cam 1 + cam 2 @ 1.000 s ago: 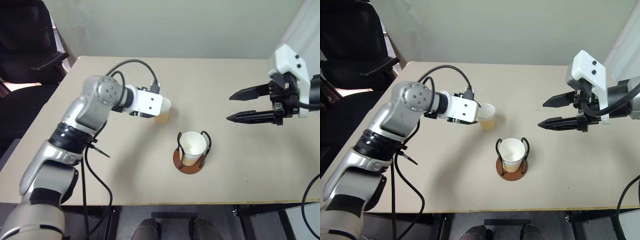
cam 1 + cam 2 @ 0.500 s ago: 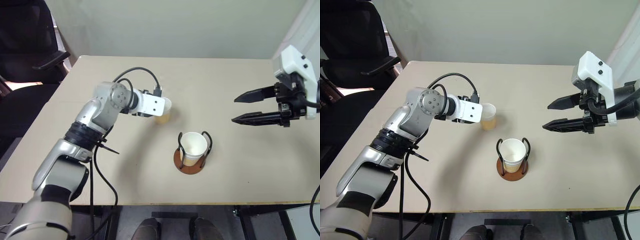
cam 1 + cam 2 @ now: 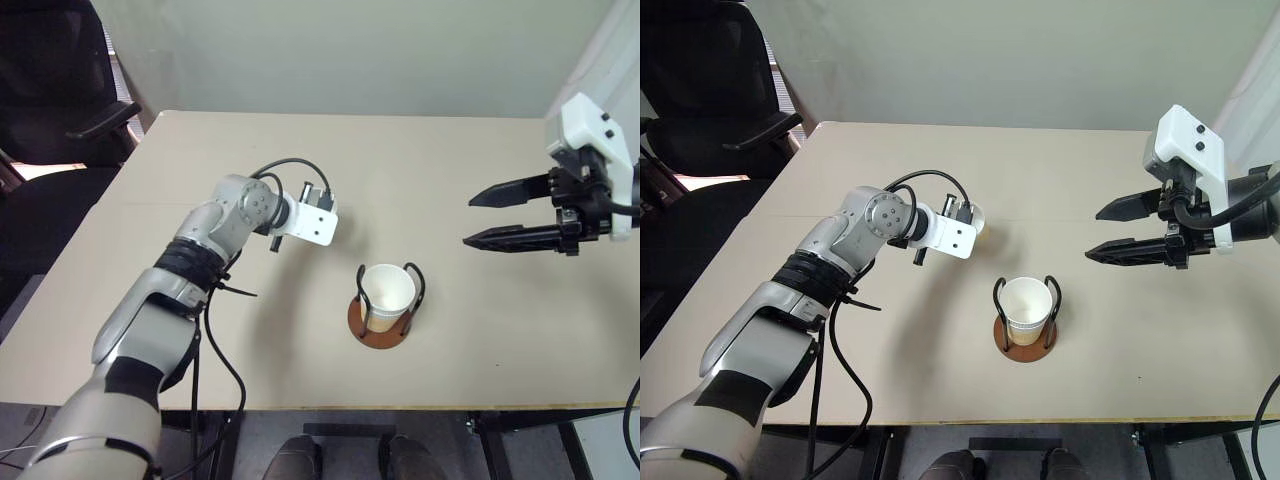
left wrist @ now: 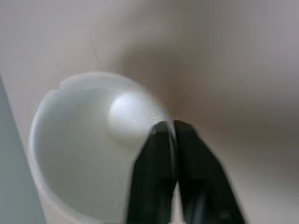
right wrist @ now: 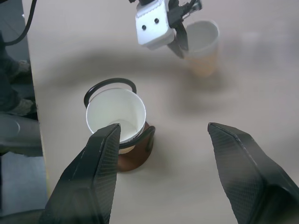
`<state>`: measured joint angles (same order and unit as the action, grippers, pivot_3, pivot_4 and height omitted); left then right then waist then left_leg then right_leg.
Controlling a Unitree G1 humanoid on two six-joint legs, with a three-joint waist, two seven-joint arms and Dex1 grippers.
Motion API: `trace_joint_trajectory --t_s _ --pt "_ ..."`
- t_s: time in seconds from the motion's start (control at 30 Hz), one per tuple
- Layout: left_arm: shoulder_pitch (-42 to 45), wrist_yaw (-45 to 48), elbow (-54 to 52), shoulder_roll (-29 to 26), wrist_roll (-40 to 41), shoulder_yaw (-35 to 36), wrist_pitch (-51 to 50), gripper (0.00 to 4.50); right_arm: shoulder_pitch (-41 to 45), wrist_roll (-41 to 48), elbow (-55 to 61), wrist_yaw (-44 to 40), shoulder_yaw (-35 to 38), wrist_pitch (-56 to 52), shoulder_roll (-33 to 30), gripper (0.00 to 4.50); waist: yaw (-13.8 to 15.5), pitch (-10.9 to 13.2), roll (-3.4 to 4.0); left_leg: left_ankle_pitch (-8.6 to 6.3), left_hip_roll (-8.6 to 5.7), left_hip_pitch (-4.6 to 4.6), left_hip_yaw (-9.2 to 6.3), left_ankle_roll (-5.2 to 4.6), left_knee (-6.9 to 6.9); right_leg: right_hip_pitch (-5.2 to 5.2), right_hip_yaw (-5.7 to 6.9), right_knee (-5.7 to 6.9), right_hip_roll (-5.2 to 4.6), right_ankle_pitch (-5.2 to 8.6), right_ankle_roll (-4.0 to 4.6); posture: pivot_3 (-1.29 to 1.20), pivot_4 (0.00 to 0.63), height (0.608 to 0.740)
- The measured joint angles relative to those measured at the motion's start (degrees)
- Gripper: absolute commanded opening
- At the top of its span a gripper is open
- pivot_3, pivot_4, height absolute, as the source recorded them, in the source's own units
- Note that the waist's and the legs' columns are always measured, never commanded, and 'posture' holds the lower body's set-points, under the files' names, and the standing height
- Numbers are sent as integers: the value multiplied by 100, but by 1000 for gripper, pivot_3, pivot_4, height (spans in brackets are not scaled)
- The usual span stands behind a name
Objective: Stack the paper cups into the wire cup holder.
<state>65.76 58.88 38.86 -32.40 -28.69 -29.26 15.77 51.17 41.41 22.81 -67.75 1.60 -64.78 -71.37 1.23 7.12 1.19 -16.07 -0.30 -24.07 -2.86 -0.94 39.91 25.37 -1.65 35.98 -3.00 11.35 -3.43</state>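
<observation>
My left gripper (image 4: 168,128) is pinched on the rim of a small tapered paper cup with a white inside and a tan-yellow outer wall (image 5: 202,49). One black finger (image 4: 152,177) sits inside the cup wall and the other outside, the two nearly touching with only the thin wall between them. Seen from my head, that cup (image 3: 976,214) stands on the pale beige tabletop (image 3: 480,160) and is mostly hidden behind my white wrist housing, just its rim showing at the housing's 1 o'clock.

The wire cup holder, a round reddish-brown disc base with upright black wire loops (image 3: 378,327), stands at about 5 o'clock from my left gripper, near but clearly apart. A second paper cup of the same kind (image 3: 386,293) sits upright inside the loops, white mouth open upward. I cannot tell whether more than one cup is nested there.

My right gripper (image 3: 500,215) hangs above the table with its jaws spread wide and nothing between them, fingers pointing toward 9 o'clock. It is well apart from both cups: the holder lies at its 7 o'clock, the gripped cup at its 9 o'clock, across the table. From the right wrist, the holder (image 5: 133,158) shows beside one of my spread fingers (image 5: 91,179), and the gripped cup farther off, beyond the gap between them.

A black office chair (image 3: 710,110) stands off the table's far left corner.
</observation>
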Motion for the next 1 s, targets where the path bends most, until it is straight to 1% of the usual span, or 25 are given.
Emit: trace_joint_trajectory --t_s 0.13,0.23,0.37,0.47,0.57,0.67,0.77,0.9,1.0 --pt "33 495 1 -66 279 26 262 50 -134 7 -1 -20 1 63 -78 3085 4 0 0 0 -1 -2 3 0 2 1 -1 0 0 0 0 0 150 740" --pt "2 1217 -260 -222 762 128 232 50 -311 -1 -20 -10 173 384 35 3085 3 0 0 0 0 -2 1 0 5 2 -2 3 2 0 0 0 150 740" --pt "-105 2312 -1006 -458 1660 365 -128 50 -492 57 -130 126 504 805 433 3085 3 0 1 -1 1 -2 6 -1 11 3 -3 10 2 -1 -2 0 150 740" --pt "-96 2953 -1477 -629 2213 544 -487 50 -626 249 -184 64 637 741 404 3085 19 -1 1 -1 1 -4 8 -3 11 0 -2 7 1 -1 -2 0 150 740" --pt "36 3137 -1846 -758 2808 529 -920 50 -841 481 -181 -59 834 645 295 3085 31 -1 1 -2 1 -6 8 -3 12 -4 -2 3 -1 -2 -2 0 150 740" --pt "422 3160 -2234 -931 3517 209 -1303 50 -1190 652 -101 -97 1113 595 230 3085 41 -1 0 -3 0 -7 8 -6 14 -7 -3 -2 -3 -3 -5 0 150 740" --pt "783 3166 -2476 -1129 4127 -193 -1471 50 -1611 806 6 -140 1507 547 70 3085 37 -1 2 -4 1 -3 11 -5 9 -7 -5 -1 -3 -3 -5 0 150 740" --pt "1094 3169 -2637 -1265 4753 -793 -1578 50 -1942 1124 170 -140 2227 293 -135 3085 34 -1 3 -4 2 -3 13 -5 9 -7 -5 2 -3 -3 -5 0 150 740" --pt "1253 3171 -2655 -1299 5048 -1087 -1553 50 -1958 1442 261 -116 2790 0 -417 3085 36 0 4 -4 2 -3 12 -5 10 -9 -5 2 -4 -3 -5 0 150 740"
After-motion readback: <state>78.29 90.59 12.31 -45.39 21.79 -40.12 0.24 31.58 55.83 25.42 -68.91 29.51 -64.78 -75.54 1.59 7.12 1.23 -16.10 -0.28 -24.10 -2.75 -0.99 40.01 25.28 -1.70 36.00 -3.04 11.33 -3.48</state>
